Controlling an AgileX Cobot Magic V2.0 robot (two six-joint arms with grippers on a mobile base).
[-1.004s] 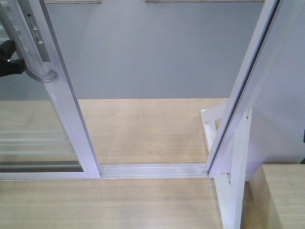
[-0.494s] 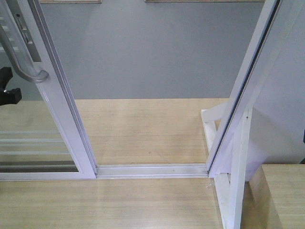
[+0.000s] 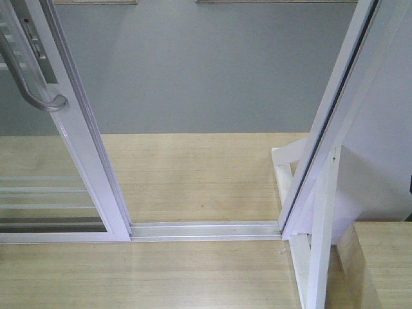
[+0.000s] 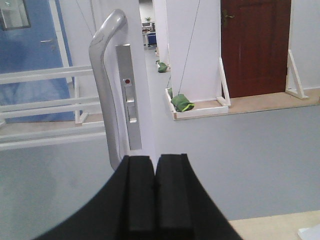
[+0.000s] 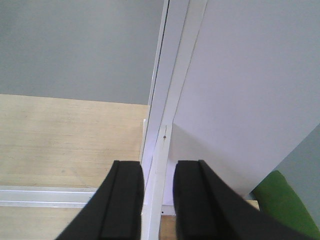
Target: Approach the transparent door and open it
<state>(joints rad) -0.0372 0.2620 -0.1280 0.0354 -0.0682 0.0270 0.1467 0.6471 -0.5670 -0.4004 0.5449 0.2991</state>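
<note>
Gone from the front view is the black left gripper that sat beside the pull handle (image 3: pixel 32 84) a second ago; the transparent door (image 3: pixel 77 148) itself has hardly moved since then and now stands at the left edge of the front view, leaving a wide gap over the floor track (image 3: pixel 206 230).

That door is a tall glass panel in a white aluminium frame, with thin white horizontal bars showing through the glass low on the left. On its edge sits a curved silver-grey D-shaped handle beside a narrow metal lock plate (image 4: pixel 129 100) carrying a small red dot. At the right of the opening stands the white door jamb (image 3: pixel 328 129) with a white panel behind it.

From the left wrist camera, the left gripper (image 4: pixel 155 195) hangs just below the handle, apart from it, its two black fingers pressed together with nothing between them. From the right wrist camera, the right gripper (image 5: pixel 157 200) points down at the white jamb, its fingers parted, with the post's edge seen in the gap; whether they touch it cannot be told.
</note>
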